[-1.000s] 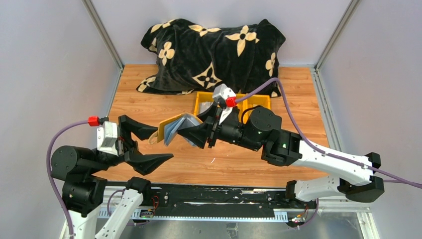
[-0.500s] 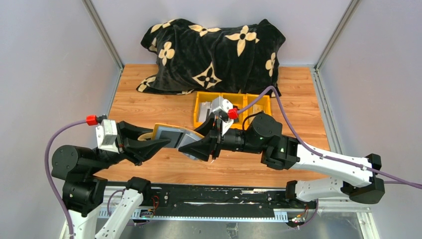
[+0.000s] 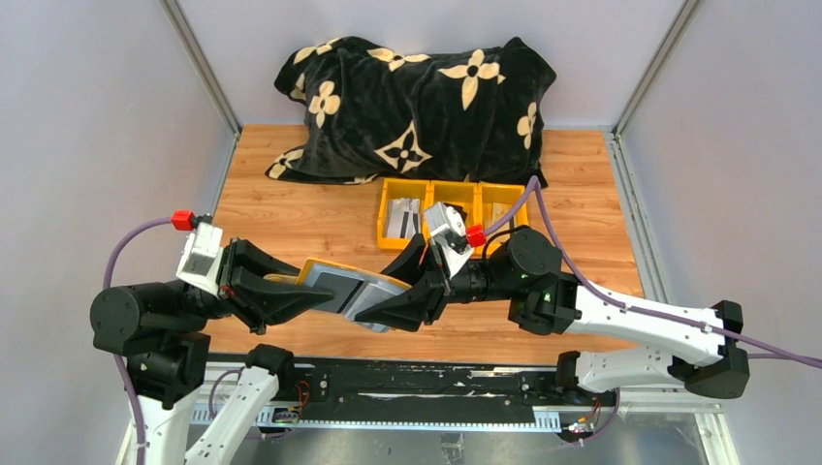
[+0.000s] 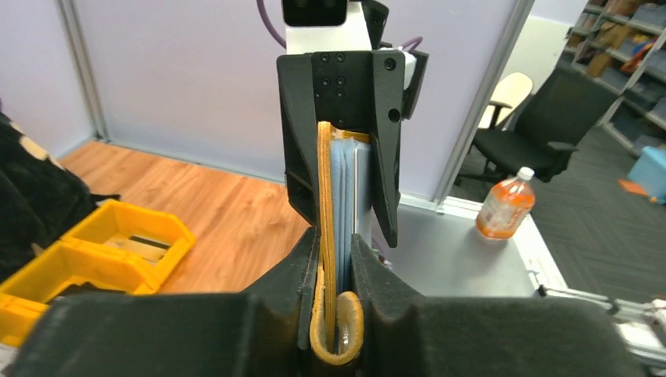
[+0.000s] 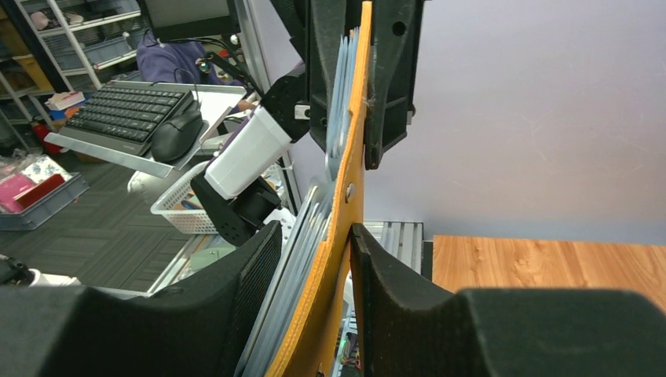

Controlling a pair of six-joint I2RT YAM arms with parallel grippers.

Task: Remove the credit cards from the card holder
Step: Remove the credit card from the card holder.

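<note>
The card holder [image 3: 341, 287], mustard-yellow outside with blue-grey pockets, hangs flat above the table's front edge between both arms. My left gripper [image 3: 308, 293] is shut on its left end; in the left wrist view the card holder [image 4: 336, 188] has its yellow flap curled between the pads of the left gripper [image 4: 336, 263]. My right gripper [image 3: 386, 308] is shut on the other end. In the right wrist view the card holder [image 5: 349, 181] is pinched by the right gripper [image 5: 314, 251], with thin pale card edges [image 5: 302, 228] showing in its pockets.
Three joined yellow bins [image 3: 427, 184] stand behind the arms, and pale flat pieces [image 3: 398, 215] lie in the left one. A black blanket with beige flowers [image 3: 417, 97] fills the back of the table. Bare wood lies left of the bins.
My left gripper came in and shut on the holder's left end. The right arm brought the holder forward, and it went from fanned open and tilted to flat and stretched between both grippers.
</note>
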